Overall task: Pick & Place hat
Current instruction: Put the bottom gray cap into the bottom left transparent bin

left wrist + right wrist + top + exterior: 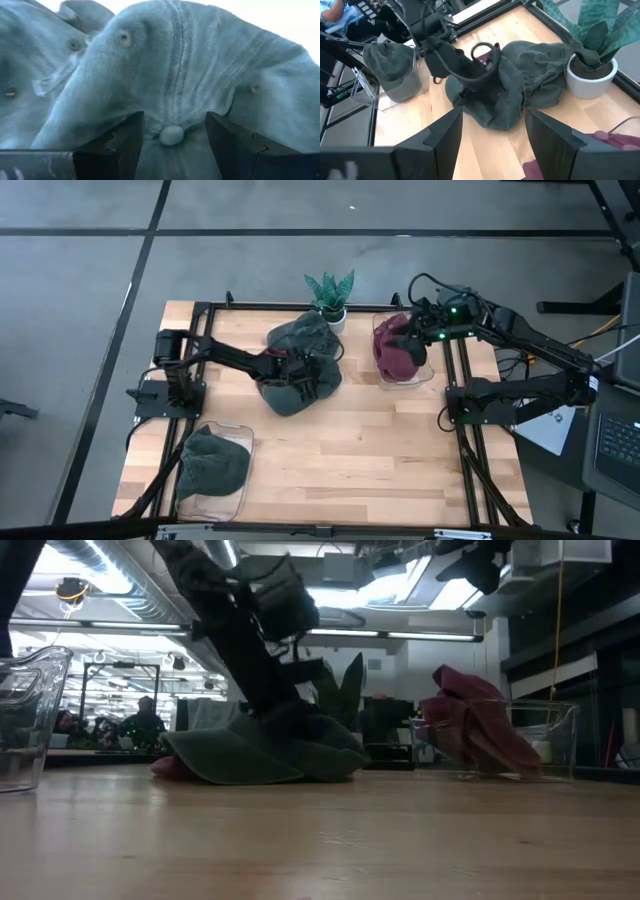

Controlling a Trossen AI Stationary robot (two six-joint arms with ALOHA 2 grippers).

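Green hat (300, 360) heaped mid-table, judged soft, light and floppy; best pinched at the crown button (171, 135). Left gripper (172, 145) is seen spread astride that button, not yet closed. Right gripper (492, 145) is held spread above the maroon hat (395, 350).

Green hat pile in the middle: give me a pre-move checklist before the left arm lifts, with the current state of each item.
1. Left gripper open around the green hat's top button: ok.
2. Grip closed on the fabric: not ok.
3. Only one hat would lift: cannot tell.
4. Left bin already holds a green hat: ok.
5. Right gripper open over the maroon hat, apart from the pile: ok.
6. Potted plant beside the pile: not ok.
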